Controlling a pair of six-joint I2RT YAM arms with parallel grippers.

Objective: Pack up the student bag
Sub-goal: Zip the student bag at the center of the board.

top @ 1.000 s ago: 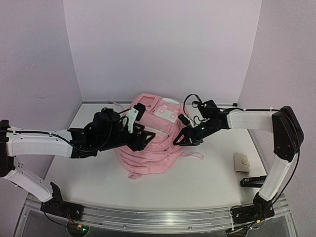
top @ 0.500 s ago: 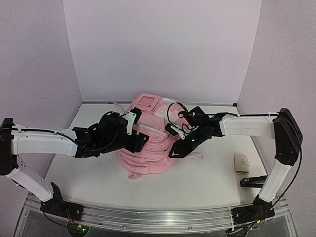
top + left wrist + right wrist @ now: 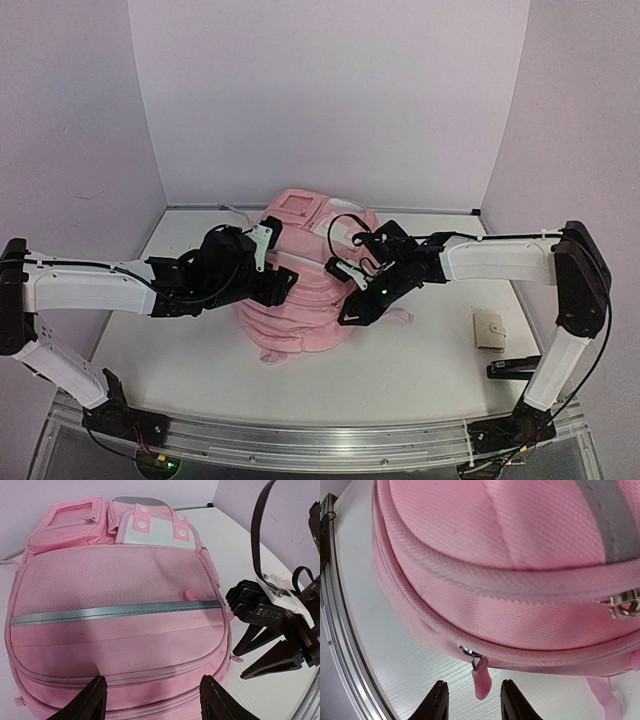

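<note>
Two pairs of fingers are attending the large soft pink fabric backpack [image 3: 300, 325], lying mid-desk [image 3: 420, 365]. The right fingers [image 3: 436, 702] are standing apart astride its small pink zipper pull [image 3: 482, 682], lower centre, not yet clamping. The left fingers [image 3: 90, 700] are hovering apart over the backpack's near edge. Unzipping seems in hand: next calls for pinching the pull and drawing it along.

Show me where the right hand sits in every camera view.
Top external: right hand just right of centre, at the near right edge of the student bag.
Left wrist: right hand at the right side, black fingers beside the bag.
Right wrist: right hand bottom centre, fingers either side of a pink zip pull.
Shared landmark: the bag's grey stripe.
</note>
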